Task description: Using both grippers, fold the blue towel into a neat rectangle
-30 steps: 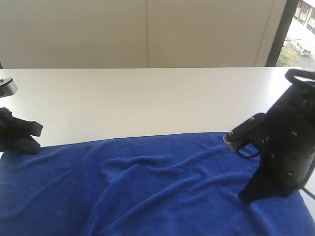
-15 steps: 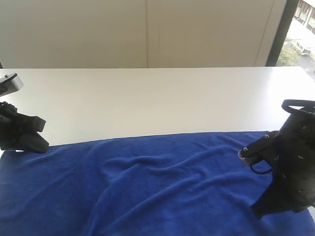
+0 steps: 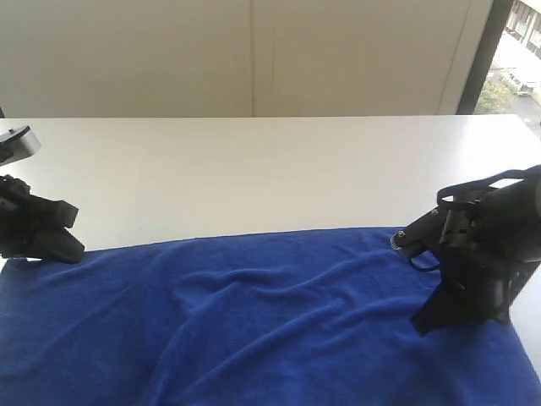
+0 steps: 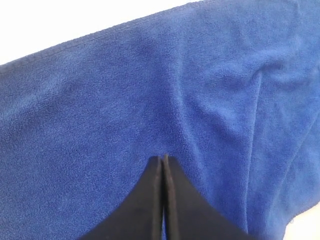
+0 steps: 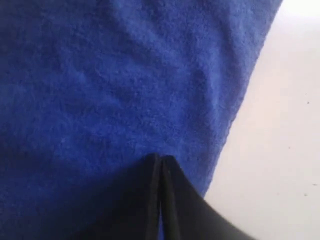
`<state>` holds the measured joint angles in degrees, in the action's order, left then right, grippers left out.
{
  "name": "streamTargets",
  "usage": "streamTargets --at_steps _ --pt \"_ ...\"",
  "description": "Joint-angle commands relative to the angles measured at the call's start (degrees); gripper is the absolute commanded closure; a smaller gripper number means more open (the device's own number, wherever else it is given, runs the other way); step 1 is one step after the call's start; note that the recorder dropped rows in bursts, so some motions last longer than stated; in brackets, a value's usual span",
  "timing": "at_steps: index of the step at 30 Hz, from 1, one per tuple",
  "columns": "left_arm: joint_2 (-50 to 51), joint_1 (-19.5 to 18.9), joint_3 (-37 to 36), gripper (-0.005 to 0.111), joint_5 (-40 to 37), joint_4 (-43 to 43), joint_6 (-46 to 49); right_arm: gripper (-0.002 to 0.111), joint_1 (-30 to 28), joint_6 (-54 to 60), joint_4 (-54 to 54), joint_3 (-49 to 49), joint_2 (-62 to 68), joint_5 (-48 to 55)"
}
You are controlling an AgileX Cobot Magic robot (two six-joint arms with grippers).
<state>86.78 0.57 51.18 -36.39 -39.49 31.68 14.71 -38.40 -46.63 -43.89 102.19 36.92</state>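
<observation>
Two black arm ends hang over a blue towel (image 3: 254, 330) spread on the near part of a white table (image 3: 254, 169). The towel's near edge is cut off by the bottom of the exterior view. The left gripper (image 4: 163, 160), by the towel's far left corner, has its jaws pressed together with no cloth seen between them. Its tips point at the plush well inside the stitched hem (image 4: 100, 32). The right gripper (image 5: 160, 159) is likewise closed over the towel's right edge, with bare table beside it. The left gripper is clear of the fabric; whether the right one touches it cannot be told. Both arms are cropped by the sides of the exterior view. Soft wrinkles cross the towel's middle. A window (image 3: 517, 59) at upper right shows only blurred outdoors.
</observation>
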Motion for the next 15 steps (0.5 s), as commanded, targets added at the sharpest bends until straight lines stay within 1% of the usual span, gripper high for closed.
streamTargets --at_steps 1,7,15 --pt "-0.2 0.2 0.3 0.107 -0.3 -1.1 0.3 0.108 -1.2 0.1 -0.5 -0.8 3.3 2.1" --pt "-0.2 0.2 0.3 0.107 0.0 -1.1 0.4 0.108 -2.9 0.1 -0.6 -0.8 5.0 3.5" --pt "-0.2 0.2 0.3 0.107 -0.4 -1.1 0.4 0.108 -8.1 0.1 -1.0 -0.8 5.3 6.2"
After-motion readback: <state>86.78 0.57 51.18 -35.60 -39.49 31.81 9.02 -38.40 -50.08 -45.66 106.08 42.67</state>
